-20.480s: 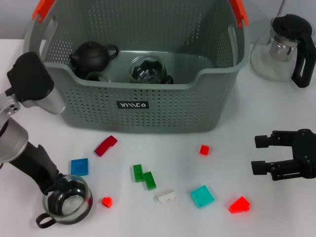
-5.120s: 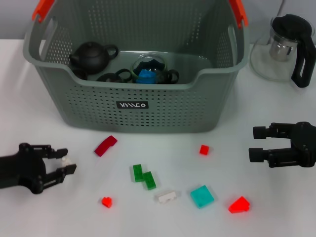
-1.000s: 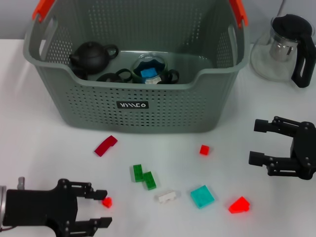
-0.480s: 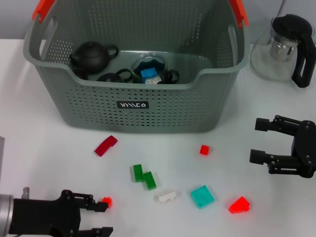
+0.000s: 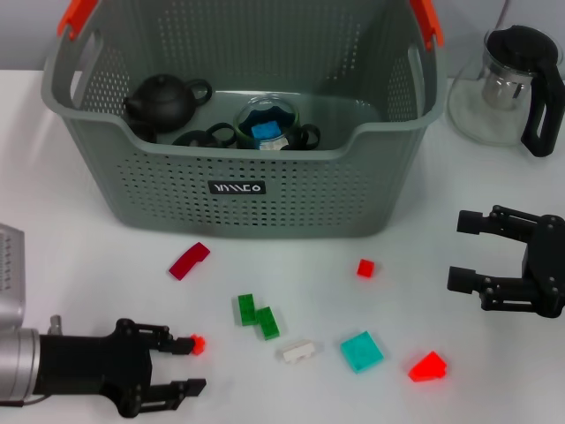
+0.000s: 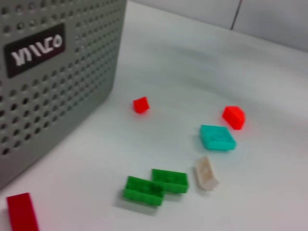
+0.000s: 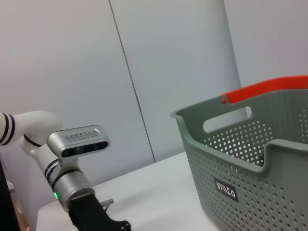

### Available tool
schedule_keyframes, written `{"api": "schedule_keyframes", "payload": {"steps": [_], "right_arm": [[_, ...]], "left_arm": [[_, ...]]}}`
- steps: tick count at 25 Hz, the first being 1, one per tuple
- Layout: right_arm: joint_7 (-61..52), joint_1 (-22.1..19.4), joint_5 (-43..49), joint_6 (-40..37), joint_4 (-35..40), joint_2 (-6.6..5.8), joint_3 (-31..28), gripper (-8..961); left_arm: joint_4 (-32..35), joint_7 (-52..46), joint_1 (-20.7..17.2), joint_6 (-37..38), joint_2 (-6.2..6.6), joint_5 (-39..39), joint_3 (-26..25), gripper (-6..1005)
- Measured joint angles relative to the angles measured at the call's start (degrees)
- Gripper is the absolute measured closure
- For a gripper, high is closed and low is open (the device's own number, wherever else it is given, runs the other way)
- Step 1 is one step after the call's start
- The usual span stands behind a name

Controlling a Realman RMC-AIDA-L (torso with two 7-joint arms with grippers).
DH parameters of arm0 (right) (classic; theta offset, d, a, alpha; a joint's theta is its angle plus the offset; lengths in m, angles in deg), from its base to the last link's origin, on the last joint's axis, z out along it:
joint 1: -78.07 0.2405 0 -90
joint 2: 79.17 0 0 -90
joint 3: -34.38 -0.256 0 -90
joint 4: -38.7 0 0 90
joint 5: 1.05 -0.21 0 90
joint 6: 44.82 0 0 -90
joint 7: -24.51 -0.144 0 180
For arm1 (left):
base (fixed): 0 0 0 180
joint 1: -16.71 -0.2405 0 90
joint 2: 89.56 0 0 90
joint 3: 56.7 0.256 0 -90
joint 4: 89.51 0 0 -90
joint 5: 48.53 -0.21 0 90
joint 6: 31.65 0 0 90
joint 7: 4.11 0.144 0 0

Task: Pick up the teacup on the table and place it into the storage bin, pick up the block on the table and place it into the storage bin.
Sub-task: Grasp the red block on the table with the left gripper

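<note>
Head view: my left gripper (image 5: pixel 188 367) sits part open with its upper fingertip at the small red block (image 5: pixel 199 344) on the desk (image 5: pixel 79 265). It's light, hard and tiny, so I'd pinch its flat sides; the right gripper (image 5: pixel 472 252) idles apart.

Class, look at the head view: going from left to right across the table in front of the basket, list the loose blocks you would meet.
Dark red block → small red block at the left gripper → green block → white block → teal block, with the small red cube farther back at about the same point → red wedge.

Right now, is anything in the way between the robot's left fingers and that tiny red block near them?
Nothing visible is. The left gripper is open, and the small red block lies on the table right at its upper fingertip.
</note>
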Motion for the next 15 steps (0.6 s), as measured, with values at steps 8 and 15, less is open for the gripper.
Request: {"api": "schedule_keyframes", "payload": {"steps": [8,15], "right_arm": [[0.0,-0.1,0.0,-0.1,0.0,-0.05,-0.7,40],[0.0,-0.1,0.0,-0.2,0.0,-0.09,-0.8,39]], "left_arm": [[0.5,0.0,0.7,-1.0,0.04,1.3,-0.8,452],[0.9,0.4,0.3,-2.1,-0.06,2.5,-0.8,453]]}}
